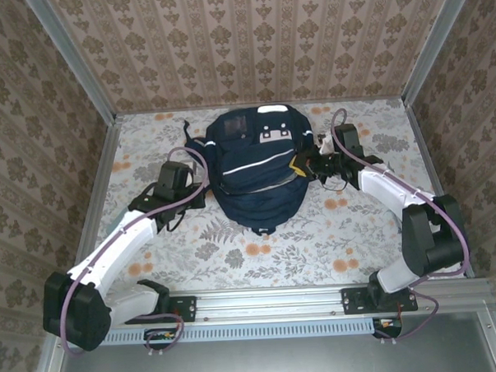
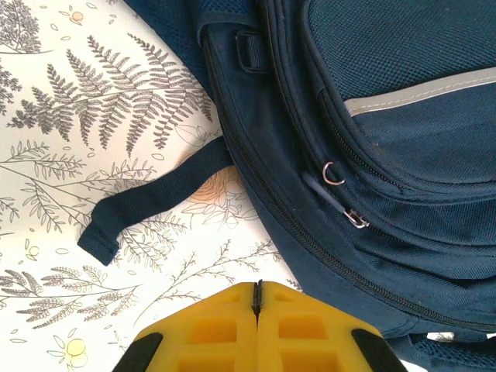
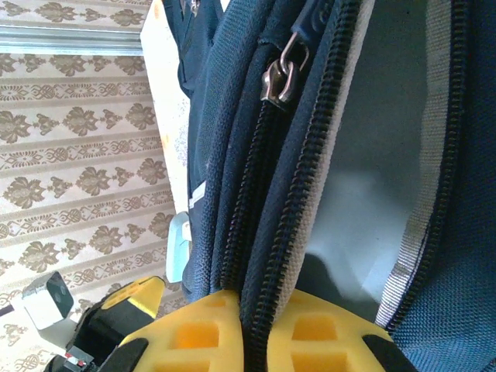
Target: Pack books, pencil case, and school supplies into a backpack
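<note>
**Backpack mouth pinched at its right side, opening in hand**

The backpack [image 1: 256, 173] lies flat in the middle of the table [image 1: 235, 261], a little toward the far wall, with one dark strap [image 2: 147, 205] trailing off its left edge onto the cloth.

Your right gripper [image 3: 246, 310] sits at the bag's right side, its jaws clamped together on the toothed zipper edge of the main compartment. Just beyond the fingers the zipper slider [image 3: 277, 77] hangs on that track, and pale grey lining shows in the gap beside it. I judge you are at the step of holding the mouth open. What lies inside is hidden.

Your left gripper [image 2: 257, 298] hovers just beside the bag's left flank, pads pressed together and holding nothing.

The next move likely calls for lifting that edge up and away so the gap widens, without letting the tape slip from the pads. The free left arm is the one to bring items in.
</note>
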Available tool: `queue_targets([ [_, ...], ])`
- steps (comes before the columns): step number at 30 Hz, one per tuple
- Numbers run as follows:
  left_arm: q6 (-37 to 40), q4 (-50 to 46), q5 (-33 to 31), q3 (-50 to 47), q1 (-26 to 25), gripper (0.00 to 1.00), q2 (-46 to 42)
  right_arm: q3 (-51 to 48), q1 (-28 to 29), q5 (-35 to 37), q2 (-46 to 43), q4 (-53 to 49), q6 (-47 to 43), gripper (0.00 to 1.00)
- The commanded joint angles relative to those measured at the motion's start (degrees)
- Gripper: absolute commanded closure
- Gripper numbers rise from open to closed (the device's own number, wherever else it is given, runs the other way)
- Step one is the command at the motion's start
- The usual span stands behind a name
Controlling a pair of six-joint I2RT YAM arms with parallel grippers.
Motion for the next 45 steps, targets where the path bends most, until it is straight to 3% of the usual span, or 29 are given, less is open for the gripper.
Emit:
queue_targets([
  [1, -0.09, -1.36, 1.76, 2.04, -0.33, 0.96, 0.63, 3.2, -0.85, 0.86, -0.1, -2.26, -4.17, 1.0],
  [2, 0.74, -1.75, 2.22, 3.05, -0.57, 0.88, 1.0, 3.67, -0.85, 1.01, -0.27, -4.0, -5.46, 0.98],
  [5, 3.58, -2.99, 2.08, 5.97, -2.89, 0.64, 2.01, 4.44, -0.87, 4.41, -2.27, -9.64, -9.75, 0.58],
  [7, 5.03, -3.6, 1.91, 7.89, -4.63, 0.54, 3.03, 4.81, -0.92, 9.5, -4.76, -14.41, -13.11, 0.39],
  [10, 6.68, -4.09, 0.98, 10.57, -7.2, 0.44, 5.18, 4.52, -1.2, 20.71, -10.29, -21.15, -17.89, 0.24],
  [13, 7.3, -3.86, -0.33, 12.61, -9.26, 0.35, 7.3, 2.63, -2.43, 35.74, -15.04, -27.96, -20.62, 0.15],
  [18, 7.37, -2.94, -2.04, 15.11, -10.42, 0.21, 9.86, -3.43, -10.81, 51.58, -20.42, -33.8, -20.76, 0.09],
  [23, 8.19, -1.98, -4.24, 16.2, -10.5, 0.09, 10.81, -9.71, -23.32, 51.44, -23.11, -32.88, -20.02, 0.03],
  [31, 8.33, -1.81, -3.47, 16.57, -10.07, 0.06, 11.43, -14.06, -35.15, 49.85, -20.64, -30.55, -18.97, 0.0],
  [36, 8.1, -1.7, -3.21, 16.34, -10.06, 0.05, 11.43, -16.72, -36.92, 47.32, -19.77, -28.89, -18.02, 0.01],
  [40, 7.97, -1.54, -2.72, 16.64, -10.07, 0.05, 11.94, -18.23, -36.65, 40.62, -17.23, -26.61, -17.0, 0.0],
  [45, 7.92, -1.4, -2.24, 17.14, -10.07, 0.04, 12.74, -19.28, -31.72, 32.31, -15.86, -22.71, -12.66, 0.0],
])
